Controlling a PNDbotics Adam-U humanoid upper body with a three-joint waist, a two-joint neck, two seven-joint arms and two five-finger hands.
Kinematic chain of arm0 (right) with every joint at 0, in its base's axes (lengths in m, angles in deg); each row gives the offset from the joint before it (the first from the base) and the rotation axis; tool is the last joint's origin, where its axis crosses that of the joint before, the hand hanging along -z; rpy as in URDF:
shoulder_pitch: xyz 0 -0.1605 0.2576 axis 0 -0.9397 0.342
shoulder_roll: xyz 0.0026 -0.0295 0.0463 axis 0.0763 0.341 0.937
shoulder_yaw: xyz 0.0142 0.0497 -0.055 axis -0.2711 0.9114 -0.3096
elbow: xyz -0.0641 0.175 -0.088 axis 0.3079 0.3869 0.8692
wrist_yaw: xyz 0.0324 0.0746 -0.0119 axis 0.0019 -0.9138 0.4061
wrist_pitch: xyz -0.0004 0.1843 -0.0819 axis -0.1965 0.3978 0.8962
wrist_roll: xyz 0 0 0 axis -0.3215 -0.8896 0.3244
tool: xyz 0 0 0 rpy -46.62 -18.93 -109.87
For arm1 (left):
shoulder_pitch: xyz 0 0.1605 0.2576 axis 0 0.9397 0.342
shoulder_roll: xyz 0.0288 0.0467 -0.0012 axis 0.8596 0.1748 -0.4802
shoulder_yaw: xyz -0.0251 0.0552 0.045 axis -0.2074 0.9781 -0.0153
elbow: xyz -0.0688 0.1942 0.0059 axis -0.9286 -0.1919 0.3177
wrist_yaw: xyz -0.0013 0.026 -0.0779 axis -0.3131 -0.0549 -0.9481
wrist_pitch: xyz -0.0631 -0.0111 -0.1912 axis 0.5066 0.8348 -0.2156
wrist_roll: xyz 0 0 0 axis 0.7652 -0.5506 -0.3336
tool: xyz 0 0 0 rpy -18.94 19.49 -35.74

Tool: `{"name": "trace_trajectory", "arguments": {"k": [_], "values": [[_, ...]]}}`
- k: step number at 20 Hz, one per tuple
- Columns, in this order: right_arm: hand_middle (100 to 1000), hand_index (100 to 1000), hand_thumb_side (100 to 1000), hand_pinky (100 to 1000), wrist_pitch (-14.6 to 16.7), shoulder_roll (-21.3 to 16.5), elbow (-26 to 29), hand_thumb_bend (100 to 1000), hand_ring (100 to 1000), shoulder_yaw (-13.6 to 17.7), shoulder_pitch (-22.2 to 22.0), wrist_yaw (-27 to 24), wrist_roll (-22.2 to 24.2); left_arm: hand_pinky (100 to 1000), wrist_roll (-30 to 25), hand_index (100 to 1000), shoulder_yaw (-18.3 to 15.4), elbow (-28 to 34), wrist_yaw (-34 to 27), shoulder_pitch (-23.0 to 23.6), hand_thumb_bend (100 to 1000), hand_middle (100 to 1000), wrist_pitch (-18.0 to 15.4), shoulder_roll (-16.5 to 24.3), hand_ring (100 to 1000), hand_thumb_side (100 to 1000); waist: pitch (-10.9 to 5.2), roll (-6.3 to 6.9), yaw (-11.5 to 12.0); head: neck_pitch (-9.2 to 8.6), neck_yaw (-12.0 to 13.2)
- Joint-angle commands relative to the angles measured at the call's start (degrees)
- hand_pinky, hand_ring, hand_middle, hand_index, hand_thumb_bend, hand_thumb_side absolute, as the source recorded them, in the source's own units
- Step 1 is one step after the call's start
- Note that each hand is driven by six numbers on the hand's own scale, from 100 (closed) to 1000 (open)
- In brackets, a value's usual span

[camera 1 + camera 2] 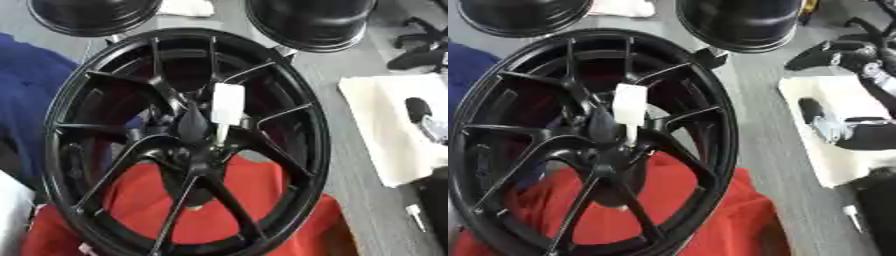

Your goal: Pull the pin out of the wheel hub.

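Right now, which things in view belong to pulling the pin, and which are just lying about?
For the job:
- wheel hub, black, spoked
- pin, white, sticking out near the hub's centre
- right robot hand, over the white cloth, away from the hub

Lying about:
- red cloth beneath the wheel
- white cloth
- two black rims behind
- blue fabric

No text, brand, number or sign can be read anywhere. The white tag (227,104) at the middle of the black wheel hub (188,145), toward one o'clock from its centre, shows a blank face.
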Motion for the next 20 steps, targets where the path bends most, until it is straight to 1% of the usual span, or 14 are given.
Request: {"name": "trace_trajectory", "arguments": {"k": [1,5,8,12,13,14,15,17,20], "values": [[753,827,236,837,0.3,-4.6,0.7,100,806,-1.0,1.7,0.9,2.1,616,-0.2,695,0.1,0.9,0.2,-0.2,100,626,0.3,0.9,747,774,-1.64,-0.03,0.2,0.09,-0.6],[758,831,236,838,0.2,-6.9,0.7,100,812,-2.8,5.1,0.4,4.3,616,-0.5,694,0.4,0.9,0.2,-0.2,100,626,0.6,1.0,747,774,-1.87,-0.41,0.5,0.31,-1.1],[761,832,250,839,-1.3,-7.6,0.7,100,814,-4.2,8.5,-1.6,6.2,616,-0.7,694,0.6,0.9,0.1,-0.1,100,626,0.8,1.1,747,774,-2.12,-0.59,0.6,0.44,-1.4],[769,835,279,844,-4.8,-7.5,0.7,100,820,-6.2,14.0,-5.2,10.2,616,-0.8,694,0.6,0.9,-0.1,0.1,100,625,1.0,1.2,747,773,-2.69,-0.75,0.6,0.96,-1.4],[770,836,212,846,-5.9,-7.3,0.7,100,824,-6.7,15.3,-6.0,11.4,616,-0.8,694,0.6,0.9,-0.1,0.1,100,625,1.1,1.2,747,773,-2.83,-0.79,0.5,1.12,-1.4],[775,837,296,847,-6.9,-7.1,0.7,100,826,-7.3,16.5,-6.6,12.7,616,-0.8,694,0.6,0.9,-0.2,0.2,100,625,1.2,1.2,747,774,-3.03,-0.85,0.4,1.32,-1.3],[775,837,296,847,-7.9,-6.8,0.7,100,826,-7.8,17.6,-7.1,13.8,616,-0.8,694,0.6,0.9,-0.2,0.3,100,625,1.3,1.2,747,774,-3.19,-0.90,0.3,1.46,-1.3],[782,836,323,853,-9.9,-5.8,0.7,100,832,-9.1,19.7,-7.6,16.1,616,-0.6,694,0.6,0.9,-0.2,0.5,100,625,1.5,1.1,747,775,-3.60,-0.99,0.2,1.71,-1.3],[784,837,341,856,-13.0,-3.4,0.7,100,833,-11.1,23.1,-8.5,19.2,616,-0.2,694,0.3,0.9,-0.2,1.2,100,625,1.9,1.0,748,776,-4.24,-1.14,-0.3,2.21,-0.8]]}}
